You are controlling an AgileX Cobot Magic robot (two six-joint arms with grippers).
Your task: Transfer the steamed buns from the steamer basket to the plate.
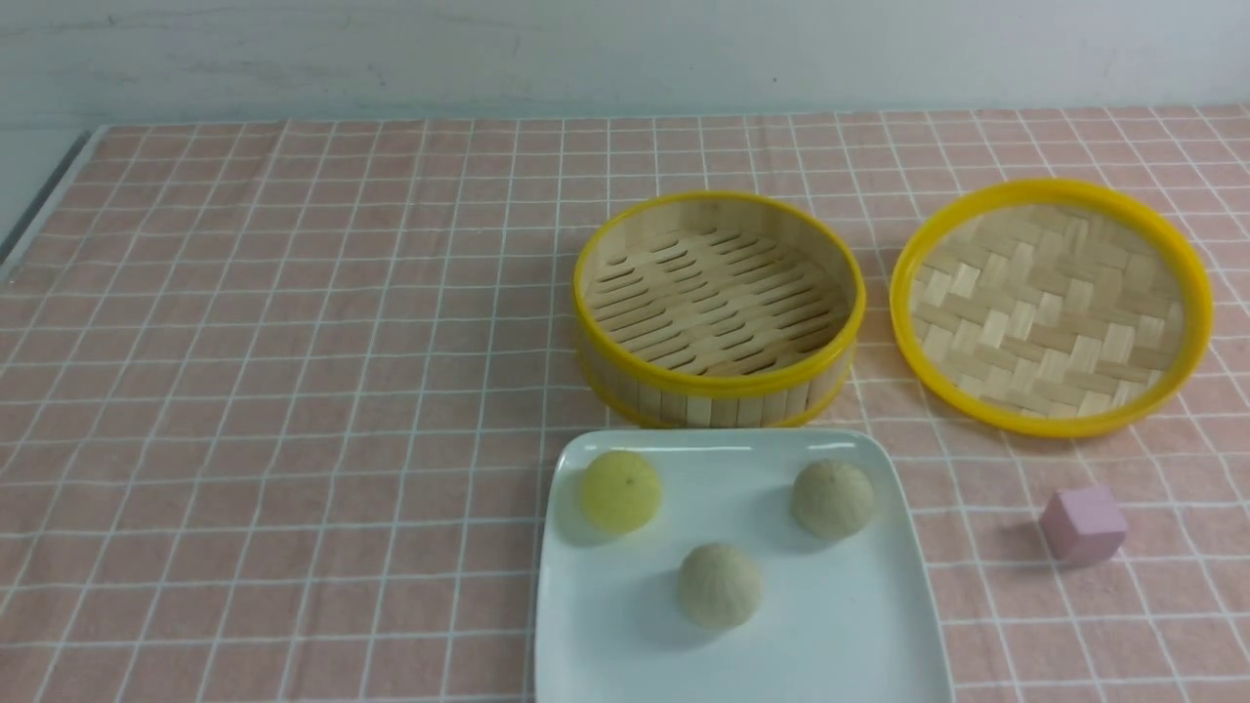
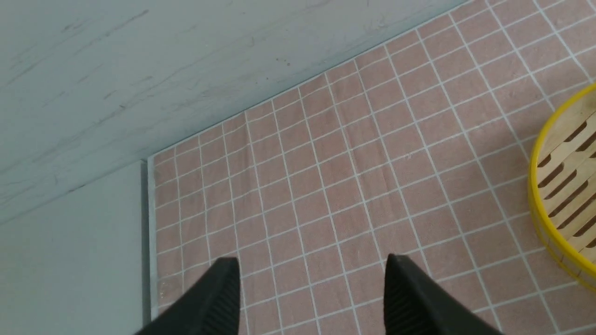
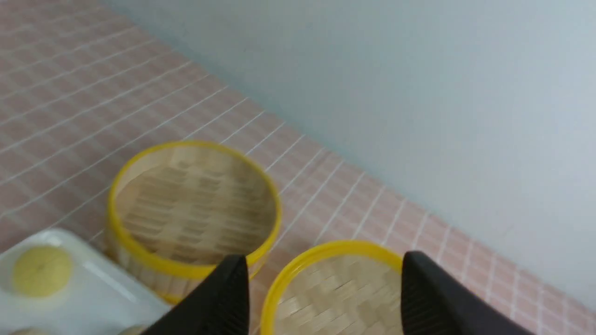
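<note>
**Fingers (image 2: 219, 302) spread wide on both arms; steamed buns (image 1: 720, 585) on the plate (image 1: 850, 644)**

Left gripper (image 2: 312, 263): black ribbed fingers well apart, nothing between them, only bare cloth below. Right gripper (image 3: 324, 258): same wedge-shaped fingers, parted and empty, with the lid's rim seen between them.

All three buns sit on the plate, apart from one another. They are round and matte, with a faintly rough skin. The yellow bun (image 1: 621, 491) is at the far left, one beige bun (image 1: 832, 498) at the far right, and the other beige bun is nearer the middle.

The plate is glossy white and square with rounded corners. The steamer basket (image 1: 718, 383) stands just beyond it: yellow rims, upright slat wall, slotted slat floor, holding nothing. To its right lies a shallow woven lid (image 1: 1050, 308) with a yellow rim. A pink cube (image 1: 1083, 525) sits right of the plate. A pink checked tablecloth (image 1: 293, 391) lies under everything.
</note>
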